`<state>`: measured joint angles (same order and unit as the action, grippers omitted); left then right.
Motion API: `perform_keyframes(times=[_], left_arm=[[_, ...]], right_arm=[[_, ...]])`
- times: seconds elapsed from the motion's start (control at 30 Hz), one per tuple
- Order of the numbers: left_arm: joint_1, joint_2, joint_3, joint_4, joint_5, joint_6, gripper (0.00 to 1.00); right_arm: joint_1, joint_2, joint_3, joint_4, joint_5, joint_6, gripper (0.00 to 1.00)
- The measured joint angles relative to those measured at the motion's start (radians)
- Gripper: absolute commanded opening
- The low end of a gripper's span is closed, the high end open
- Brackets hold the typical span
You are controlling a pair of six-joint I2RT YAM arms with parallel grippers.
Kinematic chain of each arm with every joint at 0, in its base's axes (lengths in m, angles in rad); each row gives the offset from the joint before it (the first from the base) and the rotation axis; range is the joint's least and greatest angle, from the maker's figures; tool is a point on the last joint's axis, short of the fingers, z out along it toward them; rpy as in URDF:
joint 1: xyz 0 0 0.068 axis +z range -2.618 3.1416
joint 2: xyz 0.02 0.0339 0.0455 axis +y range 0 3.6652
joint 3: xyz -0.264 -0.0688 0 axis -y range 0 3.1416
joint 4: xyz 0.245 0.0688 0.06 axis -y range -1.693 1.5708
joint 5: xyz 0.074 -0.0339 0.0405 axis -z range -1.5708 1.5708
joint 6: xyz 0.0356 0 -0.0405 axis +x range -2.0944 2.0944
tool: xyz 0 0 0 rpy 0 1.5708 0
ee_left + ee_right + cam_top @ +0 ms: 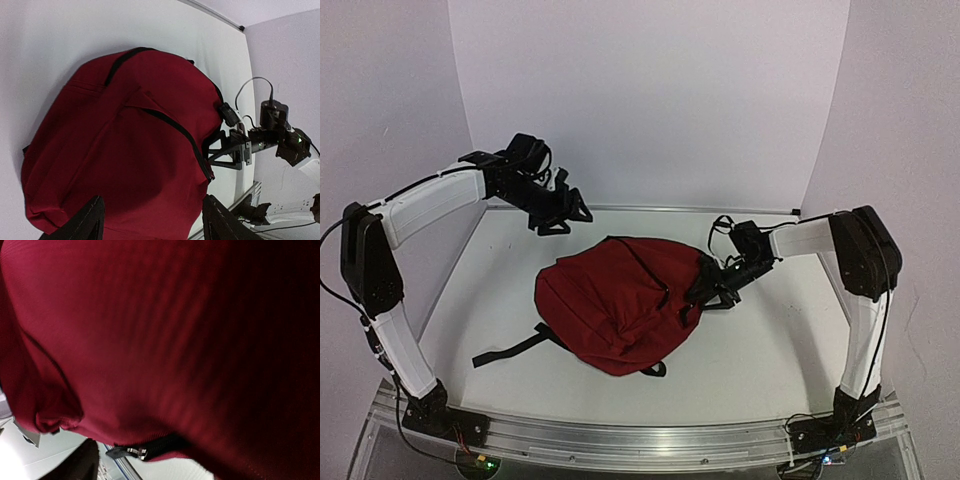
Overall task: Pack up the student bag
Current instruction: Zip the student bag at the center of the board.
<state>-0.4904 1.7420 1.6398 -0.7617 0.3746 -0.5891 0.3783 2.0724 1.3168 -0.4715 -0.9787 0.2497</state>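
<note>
The student bag [620,300] is a dark red backpack lying flat in the middle of the table, its black zipper [175,130] running across the top. My left gripper [560,210] is open and empty, raised over the back left of the table and looking down on the bag [125,140]; its fingertips [85,222] frame the bag's near end. My right gripper [712,288] is at the bag's right edge. In the right wrist view red fabric [165,340] fills the frame, with a zipper pull [127,452] low down. One finger [75,465] shows wide to the left; the other is hidden by fabric.
A black strap [510,350] trails from the bag toward the front left. White walls enclose the table at the back and on both sides. A metal rail [640,440] runs along the near edge. The right arm [265,140] shows in the left wrist view.
</note>
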Motion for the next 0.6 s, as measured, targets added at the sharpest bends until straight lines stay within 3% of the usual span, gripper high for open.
perform_keyframes(times=[0.1,0.13,0.47,0.6], left_arm=[[-0.06,0.005,0.014,-0.006,0.017,0.024,0.61],[-0.081,0.01,0.025,-0.011,0.026,0.033,0.59],[-0.224,0.04,0.104,-0.085,0.099,0.104,0.35],[-0.294,0.108,0.212,-0.135,0.102,0.135,0.32]], right_arm=[[0.012,0.001,-0.008,0.068,-0.004,0.07,0.06],[0.014,0.0,-0.006,0.086,-0.006,0.083,0.0],[0.022,-0.113,0.095,0.139,-0.014,0.186,0.0],[0.032,-0.167,0.102,0.166,-0.016,0.234,0.0]])
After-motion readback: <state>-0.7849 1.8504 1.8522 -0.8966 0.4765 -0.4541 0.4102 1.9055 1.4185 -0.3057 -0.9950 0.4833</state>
